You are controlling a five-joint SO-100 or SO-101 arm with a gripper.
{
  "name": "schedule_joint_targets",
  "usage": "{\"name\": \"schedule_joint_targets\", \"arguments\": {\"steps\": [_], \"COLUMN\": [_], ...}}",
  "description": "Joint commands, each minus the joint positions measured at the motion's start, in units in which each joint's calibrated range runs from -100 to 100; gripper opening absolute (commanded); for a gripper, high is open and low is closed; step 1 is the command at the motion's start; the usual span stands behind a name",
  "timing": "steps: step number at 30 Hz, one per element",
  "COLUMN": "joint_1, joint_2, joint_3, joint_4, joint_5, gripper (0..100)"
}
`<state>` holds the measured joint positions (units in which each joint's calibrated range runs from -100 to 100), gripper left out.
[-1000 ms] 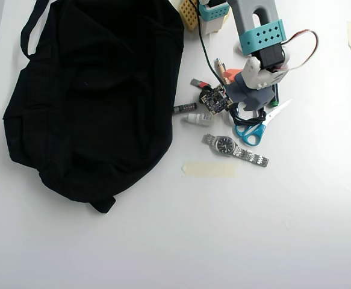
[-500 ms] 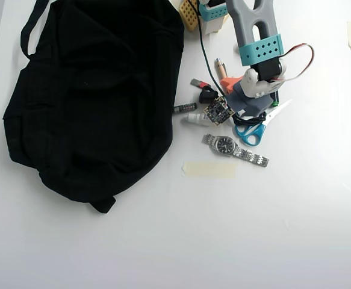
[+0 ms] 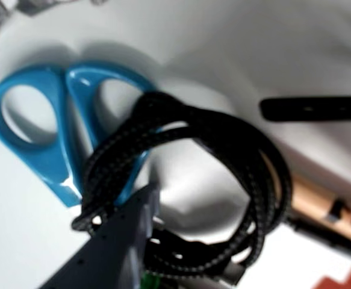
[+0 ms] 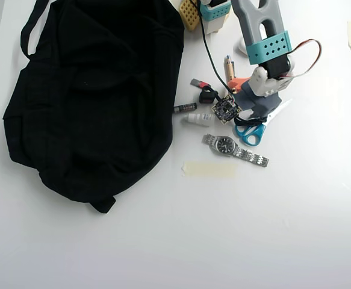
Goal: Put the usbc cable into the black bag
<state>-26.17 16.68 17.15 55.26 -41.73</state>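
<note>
The usbc cable (image 3: 259, 174), a black braided coil, lies on the table, partly over the blue scissors handles (image 3: 37, 144). My gripper (image 3: 142, 205) comes in from the bottom edge, and its grey finger (image 3: 121, 241) is pressed on the coil's lower left part. In the overhead view the gripper (image 4: 247, 117) is over the scissors (image 4: 250, 133), and the cable is almost wholly hidden beneath it. The black bag (image 4: 91, 96) lies on the left of the table, well to the left of the gripper.
A metal wristwatch (image 4: 234, 148) and a strip of tape (image 4: 209, 169) lie below the gripper in the overhead view. A small white bottle (image 4: 198, 119), a key fob (image 4: 206, 94) and a dark marker (image 4: 185, 108) lie between the gripper and the bag.
</note>
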Motion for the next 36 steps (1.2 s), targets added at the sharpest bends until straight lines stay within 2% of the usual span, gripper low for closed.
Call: {"name": "schedule_joint_targets", "arguments": {"steps": [1,2,6,36], "joint_1": [-0.3,-0.1,0.3,0.7], "joint_2": [-0.1,-0.1,-0.1,-0.5], "joint_3": [-1.3,-1.3,-1.3,-0.3], "joint_4": [-1.0,-2.3,-3.7,-1.3], "joint_5": [-1.1,-1.1,-1.0,-0.4], "gripper": [33,28,23,23]}}
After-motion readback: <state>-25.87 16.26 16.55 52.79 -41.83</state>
